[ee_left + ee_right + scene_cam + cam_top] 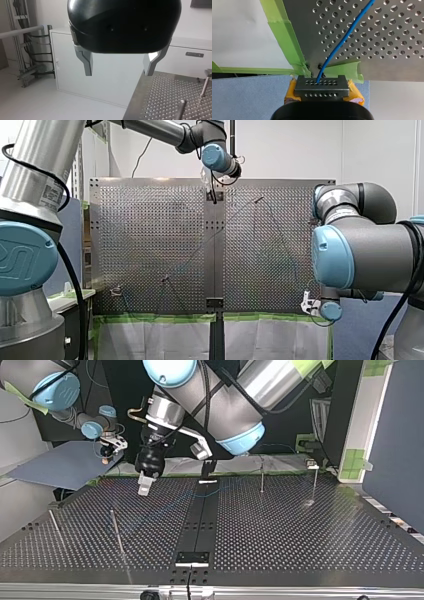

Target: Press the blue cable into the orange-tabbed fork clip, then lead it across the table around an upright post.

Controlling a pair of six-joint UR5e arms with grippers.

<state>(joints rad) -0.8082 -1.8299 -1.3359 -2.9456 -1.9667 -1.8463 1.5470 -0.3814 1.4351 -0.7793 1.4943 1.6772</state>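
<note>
Presently the blue cable (342, 42) is clamped in the right gripper (321, 83). In the right wrist view it emerges from the middle of the closed fingers, which have yellow pads (355, 93) showing on either side. From there it crosses the desk's edge just ahead of the gripper and runs diagonally away over the perforated desk (392, 65). That edge is bordered with green tape (287, 35), and a blue-grey sheet (244, 97) lies beneath the gripper.

In the front view this gripper sits off the desk's near corner at the view's right, with the cable leading from it up onto the surface. In the top view a faint blue length of cable lies on the desk near the dark centre strip, towards the arms' side.

The left gripper (118, 73) is spread wide with nothing between its metal fingers. In the top view it hangs high above the desk to the left of the centre strip, apart from the visible run of cable. In the front view it is at the far edge of the desk, near the middle.

Several upright posts (262, 476) stand on the desk; whether the cable touches any of them cannot be told. The fork clip cannot be made out with certainty.
</note>
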